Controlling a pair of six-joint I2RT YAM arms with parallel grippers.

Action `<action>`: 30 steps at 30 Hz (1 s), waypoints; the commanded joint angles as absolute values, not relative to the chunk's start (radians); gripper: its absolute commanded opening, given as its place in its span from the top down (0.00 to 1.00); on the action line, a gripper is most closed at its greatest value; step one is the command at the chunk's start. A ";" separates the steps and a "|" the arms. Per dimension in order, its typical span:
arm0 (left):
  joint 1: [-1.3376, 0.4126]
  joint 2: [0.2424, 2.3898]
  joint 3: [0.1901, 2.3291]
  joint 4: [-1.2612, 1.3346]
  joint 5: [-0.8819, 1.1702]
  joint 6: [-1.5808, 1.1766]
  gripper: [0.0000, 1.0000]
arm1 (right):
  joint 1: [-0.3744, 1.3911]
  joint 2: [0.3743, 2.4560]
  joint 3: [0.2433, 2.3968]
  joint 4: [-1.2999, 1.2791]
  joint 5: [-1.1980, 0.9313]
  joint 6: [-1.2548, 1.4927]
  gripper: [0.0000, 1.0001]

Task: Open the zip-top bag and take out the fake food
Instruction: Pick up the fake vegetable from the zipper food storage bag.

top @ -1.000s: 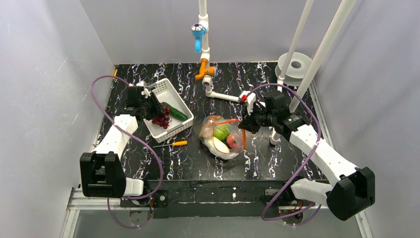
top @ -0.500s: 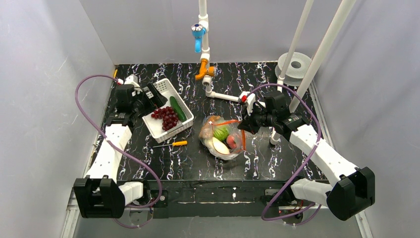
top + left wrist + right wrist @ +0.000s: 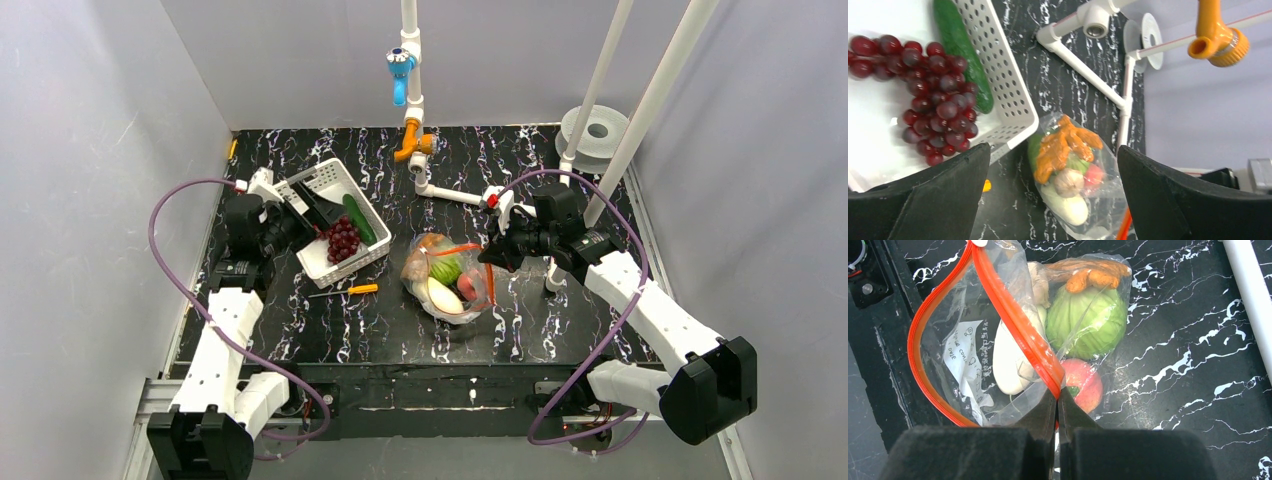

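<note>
Right gripper [image 3: 1058, 399] pinches orange-red zip strip [image 3: 1018, 325] of zip-top bag [image 3: 963, 355]; mouth gapes, bag lies mid-table [image 3: 400, 330]. Fake food inside: green round vegetable [image 3: 1088, 322], peach [image 3: 1083, 385], white egg-shaped piece [image 3: 1010, 360], orange piece [image 3: 1093, 275]. Left gripper [image 3: 312, 212], jaws spread wide and empty, hovers over white basket [image 3: 1008, 95] holding grape bunch [image 3: 933, 95] and cucumber [image 3: 960, 55].

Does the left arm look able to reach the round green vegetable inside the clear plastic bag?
Probably, but awkwardly. The left gripper is open and empty; the right gripper pinches the bag by its orange-red zip strip, so the mouth gapes, but toward the right arm's side, with a white egg-shaped piece in front.
</note>
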State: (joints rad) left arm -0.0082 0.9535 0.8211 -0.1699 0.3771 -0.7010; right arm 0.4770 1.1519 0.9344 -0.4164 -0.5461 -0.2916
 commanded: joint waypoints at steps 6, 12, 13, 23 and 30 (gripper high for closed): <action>-0.002 0.892 0.742 -0.099 0.597 -0.891 0.02 | 0.469 1.132 0.938 -0.426 -0.587 -0.309 0.99; -0.042 0.843 0.684 -0.055 0.659 -0.975 0.02 | 0.468 1.137 0.937 -0.426 -0.606 -0.312 0.99; -0.063 0.826 0.679 -0.055 0.652 -0.978 0.02 | 0.468 1.138 0.937 -0.428 -0.612 -0.314 0.99; -0.346 0.758 0.682 -0.065 0.521 -0.990 0.02 | 0.468 1.142 0.936 -0.440 -0.677 -0.325 0.99; -0.546 0.735 0.714 -0.075 0.393 -1.028 0.02 | 0.469 1.158 0.925 -0.426 -0.721 -0.314 0.99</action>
State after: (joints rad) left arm -0.4580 0.7559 0.6758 -0.0689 0.4824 -1.0065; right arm 0.4725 1.1522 0.9344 -0.4427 -0.6670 -0.3180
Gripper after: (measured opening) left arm 0.981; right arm 0.029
